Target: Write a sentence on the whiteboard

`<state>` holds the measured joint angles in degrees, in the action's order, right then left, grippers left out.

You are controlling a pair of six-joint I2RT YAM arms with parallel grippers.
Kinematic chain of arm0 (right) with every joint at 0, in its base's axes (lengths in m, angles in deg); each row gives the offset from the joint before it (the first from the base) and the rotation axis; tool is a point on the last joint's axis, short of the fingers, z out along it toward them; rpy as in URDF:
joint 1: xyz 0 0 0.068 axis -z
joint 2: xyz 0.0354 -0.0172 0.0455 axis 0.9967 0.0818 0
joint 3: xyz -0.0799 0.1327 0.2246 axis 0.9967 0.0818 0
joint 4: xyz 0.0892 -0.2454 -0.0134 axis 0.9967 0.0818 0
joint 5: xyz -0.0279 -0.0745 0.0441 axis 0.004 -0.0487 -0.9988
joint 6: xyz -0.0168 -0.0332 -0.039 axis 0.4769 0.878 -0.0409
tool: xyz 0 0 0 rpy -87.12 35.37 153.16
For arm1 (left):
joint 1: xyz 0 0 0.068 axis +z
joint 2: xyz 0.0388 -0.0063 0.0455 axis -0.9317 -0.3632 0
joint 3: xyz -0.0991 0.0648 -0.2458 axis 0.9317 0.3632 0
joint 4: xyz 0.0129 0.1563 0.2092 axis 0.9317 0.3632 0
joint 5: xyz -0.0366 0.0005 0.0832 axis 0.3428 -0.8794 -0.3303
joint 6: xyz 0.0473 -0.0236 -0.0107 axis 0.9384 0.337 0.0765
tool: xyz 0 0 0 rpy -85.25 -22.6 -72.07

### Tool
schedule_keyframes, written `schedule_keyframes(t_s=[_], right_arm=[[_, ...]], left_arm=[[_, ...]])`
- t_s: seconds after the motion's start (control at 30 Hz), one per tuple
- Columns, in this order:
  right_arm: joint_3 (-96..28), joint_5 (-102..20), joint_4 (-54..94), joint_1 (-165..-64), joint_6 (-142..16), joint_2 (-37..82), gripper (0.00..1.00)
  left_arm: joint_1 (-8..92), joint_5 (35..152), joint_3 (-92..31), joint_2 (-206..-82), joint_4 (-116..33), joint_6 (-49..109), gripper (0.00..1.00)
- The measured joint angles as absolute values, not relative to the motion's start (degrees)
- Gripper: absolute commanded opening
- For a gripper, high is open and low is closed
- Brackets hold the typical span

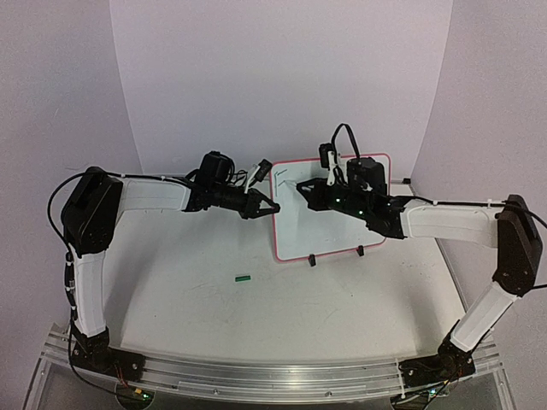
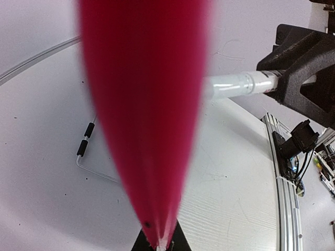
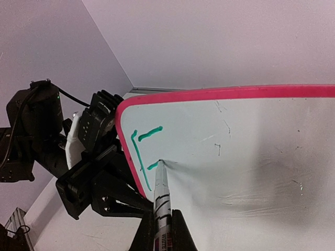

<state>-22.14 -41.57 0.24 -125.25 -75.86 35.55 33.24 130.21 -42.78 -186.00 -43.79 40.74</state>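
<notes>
The whiteboard [image 1: 325, 235] stands tilted on two black feet at the table's far middle. My left gripper [image 1: 272, 207] is shut on the board's red-pink left rim [image 2: 146, 104], which fills the left wrist view. A silver marker [image 3: 162, 196] is held in my shut right gripper [image 3: 162, 222]. Its tip touches the board's upper left corner. The sentence [image 3: 142, 146] shows as green strokes forming a letter F, with the tip at the end of the lower bar. In the top view the right gripper [image 1: 301, 191] reaches over the board from the right.
A small green marker cap [image 1: 244, 278] lies on the table in front of the left arm. Faint dark scuffs [image 3: 219, 149] mark the board. A metal rail [image 1: 273, 376] runs along the near edge, and curved walls close in behind.
</notes>
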Motion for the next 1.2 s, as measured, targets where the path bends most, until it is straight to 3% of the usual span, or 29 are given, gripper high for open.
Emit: schedule_keyframes(t_s=[0.33, 1.2], right_arm=[[-18.7, -43.6, -0.4, -124.3, -75.9, 31.4, 0.0], [-19.0, -45.4, -0.5, -122.4, -77.2, 33.8, 0.0]], left_arm=[[33.2, 130.2, -42.8, -186.0, -43.7, 40.8, 0.0], [33.2, 130.2, -43.1, -186.0, -43.2, 41.7, 0.0]])
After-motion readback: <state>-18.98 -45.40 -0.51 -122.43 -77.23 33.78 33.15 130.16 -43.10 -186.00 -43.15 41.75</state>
